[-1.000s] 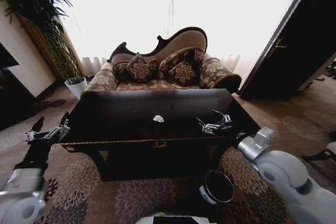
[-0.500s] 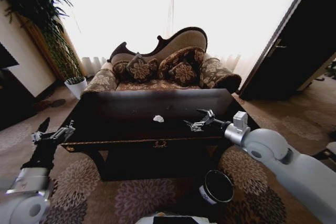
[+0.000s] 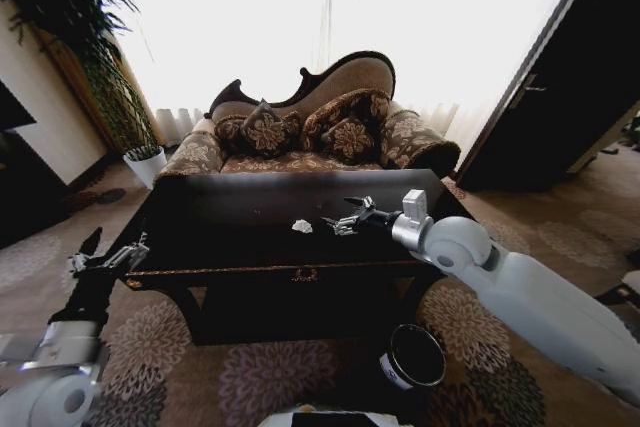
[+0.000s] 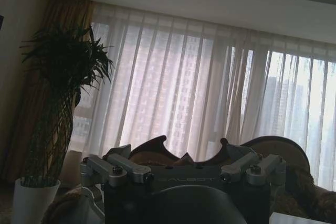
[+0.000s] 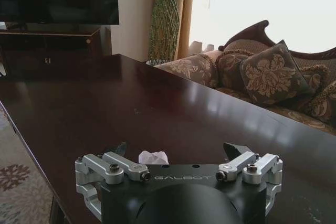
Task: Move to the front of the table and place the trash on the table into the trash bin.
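Right gripper (image 3: 343, 219) fingers spread wide, empty, just beside paper wad (image 3: 302, 226), table (image 3: 250, 209)

The right arm reaches forward and inward from the lower right of the head view, its pale rounded forearm leading to a silver wrist cuff and then a slim dark end. The right claw (image 3: 342, 219) is held out level above the bench (image 3: 240, 209), its fingers spread apart; in the right wrist view the two dark fingertips (image 5: 233, 150) stand wide of each other on either side of the silver linkages. The left arm hangs low at the lower left of the head view, forearm angled upward, outside the bench's left corner. The left claw (image 3: 108, 257) is spread open too, holding nothing.
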